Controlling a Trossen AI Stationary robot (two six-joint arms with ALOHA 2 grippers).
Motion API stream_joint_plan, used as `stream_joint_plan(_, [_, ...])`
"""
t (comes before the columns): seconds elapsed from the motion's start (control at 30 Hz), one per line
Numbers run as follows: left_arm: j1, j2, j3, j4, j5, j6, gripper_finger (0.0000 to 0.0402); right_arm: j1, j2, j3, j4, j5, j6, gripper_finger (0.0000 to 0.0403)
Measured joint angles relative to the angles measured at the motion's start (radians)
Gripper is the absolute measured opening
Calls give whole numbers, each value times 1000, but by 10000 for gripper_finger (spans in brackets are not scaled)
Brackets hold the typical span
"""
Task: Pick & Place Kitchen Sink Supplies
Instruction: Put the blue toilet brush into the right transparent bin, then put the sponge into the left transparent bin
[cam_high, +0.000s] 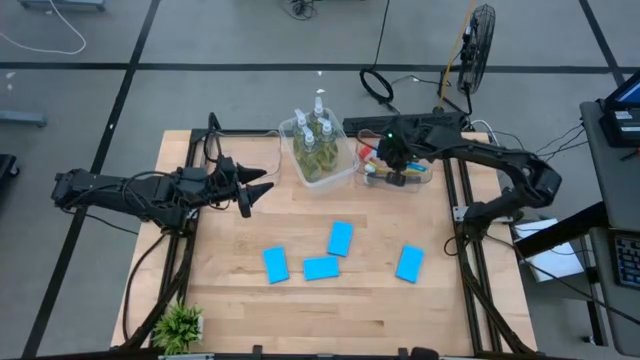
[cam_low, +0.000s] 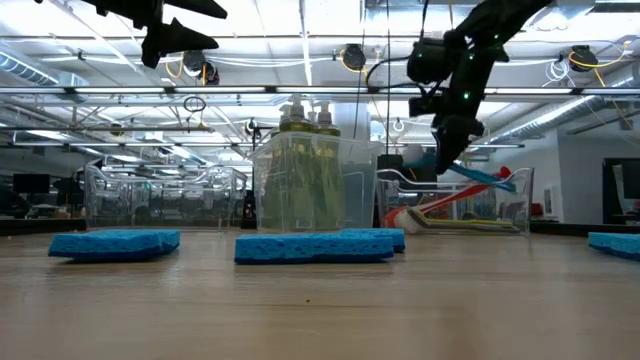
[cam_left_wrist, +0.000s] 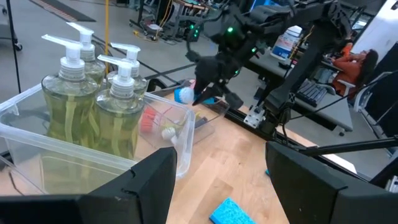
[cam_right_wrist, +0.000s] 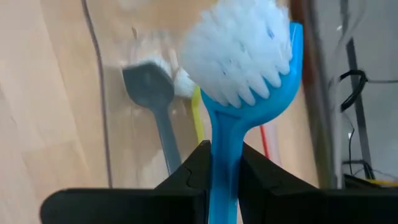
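Observation:
My right gripper is shut on a blue dish brush with white bristles. It holds the brush over a clear tub at the far right, where a grey-headed brush and red and yellow handles lie. Several pump bottles of yellow-green liquid stand in a second clear tub at the far middle. Several light-blue sponges lie flat on the wooden table. My left gripper hangs open at the left, above the table, pointing toward the bottles with nothing between its fingers. My right gripper pinches the blue brush's handle just behind the head between its two fingers. The fingers slant down from above and lie along the handle. The bristled head sticks out past the fingertips, over the tub of brushes.
A small green plant stands at the table's near left corner. The two tubs stand side by side along the far edge. The sponges are scattered over the near middle and right. Bare wood lies under the left arm.

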Motion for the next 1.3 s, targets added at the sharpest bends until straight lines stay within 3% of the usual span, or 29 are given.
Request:
stream_joint_plan(0.4, [0, 0, 0, 0, 2, -6, 251, -1, 116, 0, 17, 0, -74, 39])
stream_joint_plan(0.93, [-1, 0, 0, 0, 24, -5, 251, -1, 114, -1, 50, 5, -129, 106])
stream_joint_plan(1.13, [-1, 0, 0, -1, 25, -5, 251, 34, 26, -1, 77, 148, -103, 133])
stream_joint_plan(1.3, [0, 0, 0, -2, 25, -4, 251, 107, -146, -1, 103, 159, -16, 135])
